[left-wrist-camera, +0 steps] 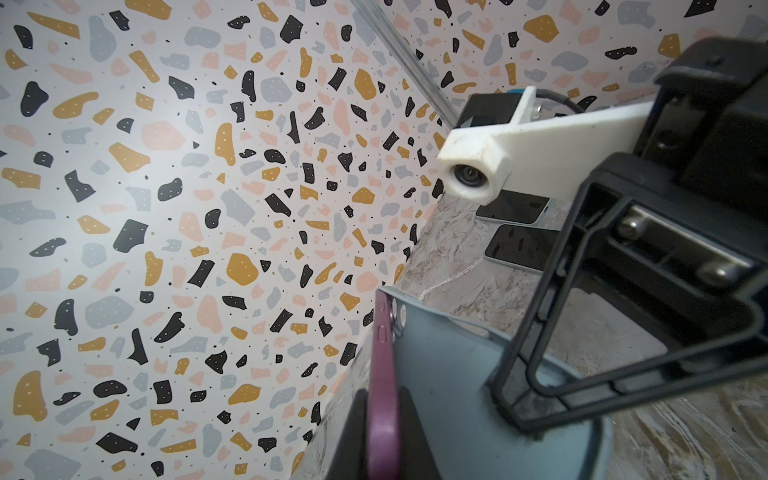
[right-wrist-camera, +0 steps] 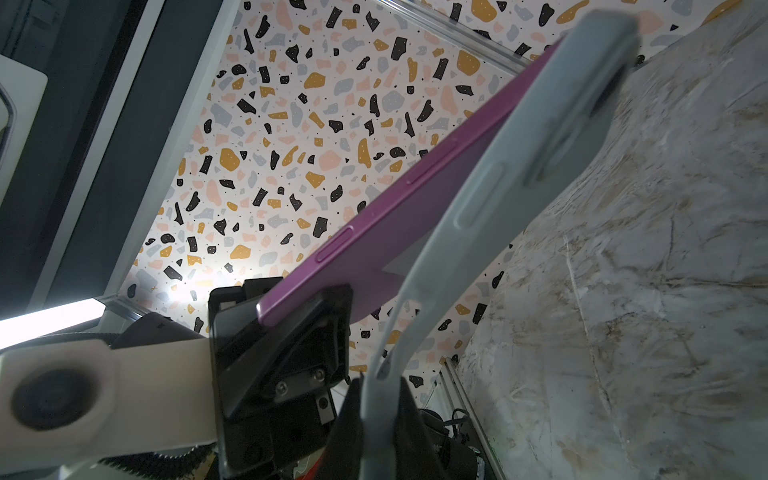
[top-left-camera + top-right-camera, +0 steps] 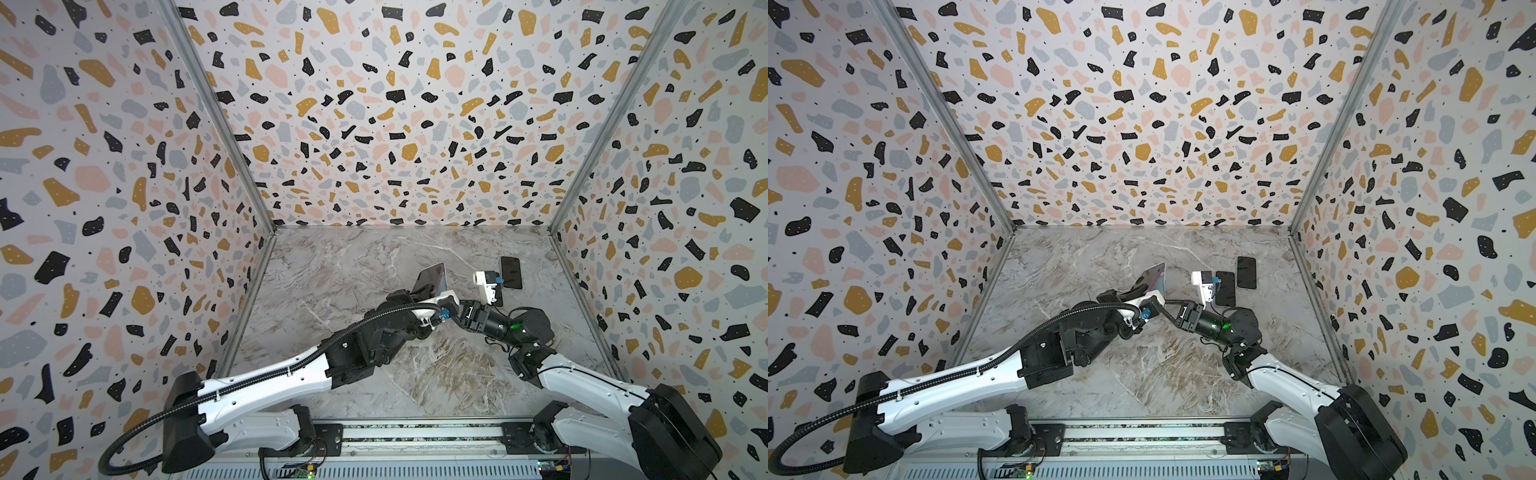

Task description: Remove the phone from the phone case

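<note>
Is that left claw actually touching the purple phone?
Touching. The right wrist view shows the left gripper clamped on one corner of the purple phone, with no gap between them.

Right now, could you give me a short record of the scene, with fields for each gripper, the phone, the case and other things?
left gripper: shut on the purple phone
right gripper: shut on the grey case
phone: in the air, one end free, other end at the case
case: bent away from the phone
other things: two dark phones flat on the table
</note>
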{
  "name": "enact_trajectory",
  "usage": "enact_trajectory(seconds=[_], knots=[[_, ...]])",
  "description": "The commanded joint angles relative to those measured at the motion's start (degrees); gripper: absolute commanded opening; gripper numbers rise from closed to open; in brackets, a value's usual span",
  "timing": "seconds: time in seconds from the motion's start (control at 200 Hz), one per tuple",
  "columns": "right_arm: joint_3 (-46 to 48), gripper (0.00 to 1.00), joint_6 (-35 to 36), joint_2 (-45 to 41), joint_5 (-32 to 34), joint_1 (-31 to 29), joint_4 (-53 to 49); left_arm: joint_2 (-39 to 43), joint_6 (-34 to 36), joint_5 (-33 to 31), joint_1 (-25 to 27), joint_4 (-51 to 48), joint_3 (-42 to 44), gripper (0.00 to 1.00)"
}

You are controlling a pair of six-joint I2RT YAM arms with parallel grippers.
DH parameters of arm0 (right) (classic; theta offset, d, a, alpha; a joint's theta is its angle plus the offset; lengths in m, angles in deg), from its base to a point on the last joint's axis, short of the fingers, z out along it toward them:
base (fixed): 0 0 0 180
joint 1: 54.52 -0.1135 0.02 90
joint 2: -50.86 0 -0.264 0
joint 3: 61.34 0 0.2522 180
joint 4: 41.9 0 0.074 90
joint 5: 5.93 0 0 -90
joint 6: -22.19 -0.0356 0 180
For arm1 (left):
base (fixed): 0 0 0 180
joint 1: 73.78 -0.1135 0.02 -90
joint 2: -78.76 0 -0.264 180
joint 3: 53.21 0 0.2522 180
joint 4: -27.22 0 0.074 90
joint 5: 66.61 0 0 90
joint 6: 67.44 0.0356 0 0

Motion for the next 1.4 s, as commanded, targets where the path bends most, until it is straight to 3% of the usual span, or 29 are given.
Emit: enact_trajectory(seconds=[0.0,0.571,1.056,1.392], knots=[[-1.1,0.0,2.0,-2.7,-0.3,-0.4,0.6,2.0,-2.2,0.0,-0.5,4.0,0.4,0.0],[0.6,0.0,4.7,-9.6,2.5,-1.2,-16.8,13.2,-7.7,1.8,0.3,1.6,5.1,0.0],[2.5,0.0,8.3,-15.8,6.2,-1.5,-35.1,18.3,-7.6,-9.3,6.3,-6.4,13.6,0.0],[1.2,0.0,11.5,-15.7,3.9,-1.4,-43.6,15.9,-9.5,-13.1,9.2,-4.0,21.4,0.0]])
